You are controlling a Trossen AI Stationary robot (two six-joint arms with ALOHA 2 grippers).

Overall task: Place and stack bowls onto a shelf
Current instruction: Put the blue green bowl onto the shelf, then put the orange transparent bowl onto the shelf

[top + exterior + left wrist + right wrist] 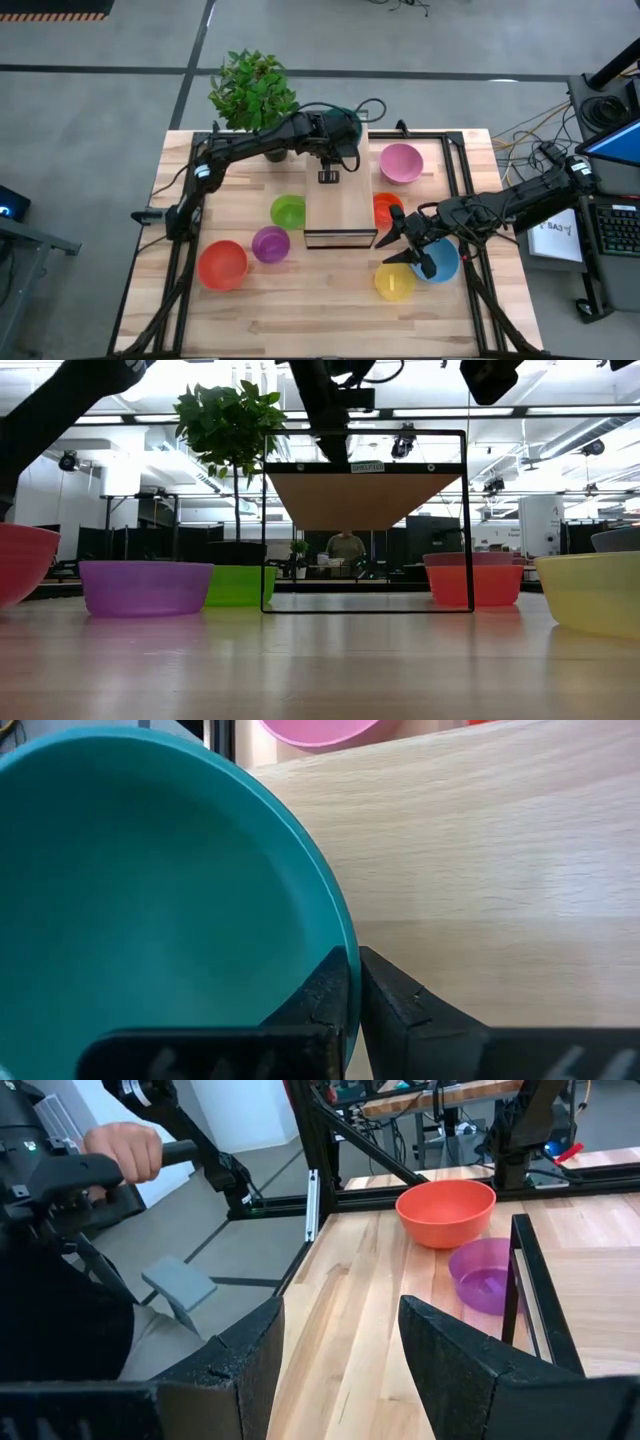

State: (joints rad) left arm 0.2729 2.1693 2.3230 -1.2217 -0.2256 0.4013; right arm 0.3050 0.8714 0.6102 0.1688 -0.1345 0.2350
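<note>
— While the left hand (352, 1010) pinches the rim of the teal bowl (150, 910) over the far end of the shelf (340, 205), what sits around it on the tabletop (300, 300)?

— From the left: an orange-red bowl (222, 265), a purple bowl (270, 243) and a green bowl (288, 211), all left of the shelf. The shelf board itself looks bare. Right of it come a red bowl (386, 207), the pink bowl (401, 162), a yellow bowl (394, 282) and a blue bowl (445, 265).

— And the right hand (410, 245)?

— Partly open, holding nothing, hovering near the blue and yellow bowls.

— How should the teal one go down?

— I'd lower it level until its base rests flat on the board, well inside the edges, then part the fingers and lift straight up so the rim isn't dragged.
</note>
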